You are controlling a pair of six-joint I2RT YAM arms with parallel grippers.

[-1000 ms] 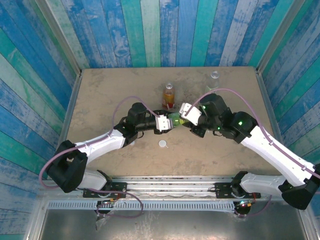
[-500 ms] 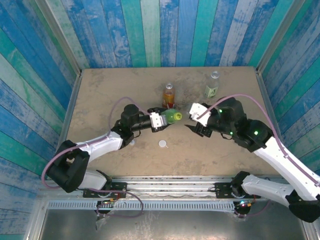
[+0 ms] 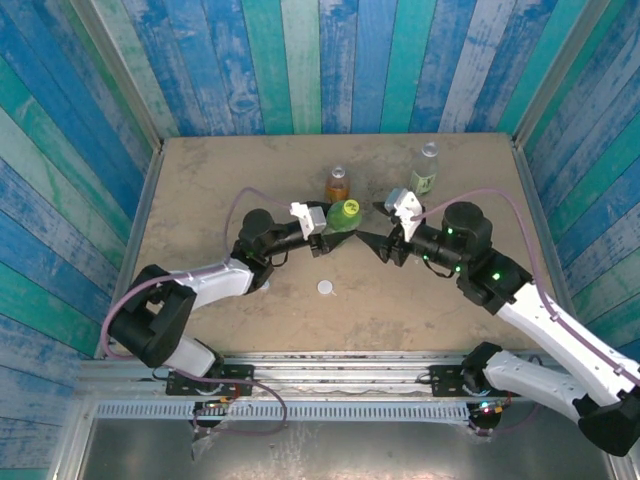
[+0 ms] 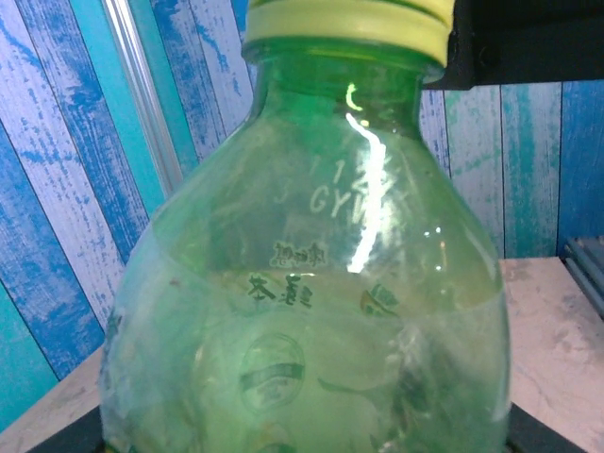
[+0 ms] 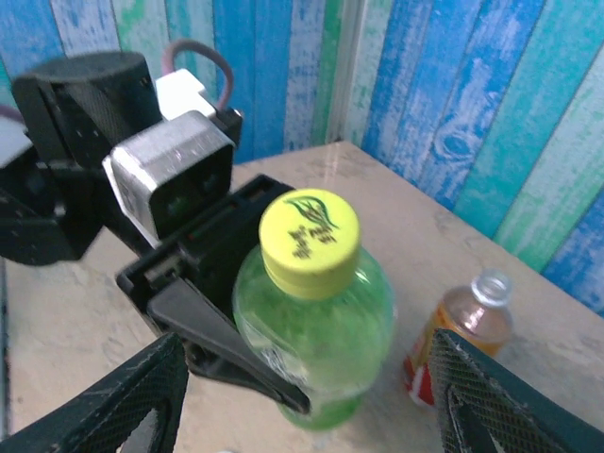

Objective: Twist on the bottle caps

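Caps: the yellow-green cap (image 5: 309, 230) is seated on the green bottle (image 5: 321, 326), which is held upright near the middle of the table (image 3: 200, 180), toward its far edge. The bottle body is clamped by the left gripper (image 3: 330, 224). The right gripper (image 3: 375, 225) is positioned just beside the bottle on its right, jaws spread wide with nothing between them. A white cap (image 3: 326, 287) is laid loose nearer the front edge. The amber bottle (image 3: 338, 184), neck uncapped, is placed just behind the green one. The clear bottle (image 3: 426, 169) is placed toward the far right corner.
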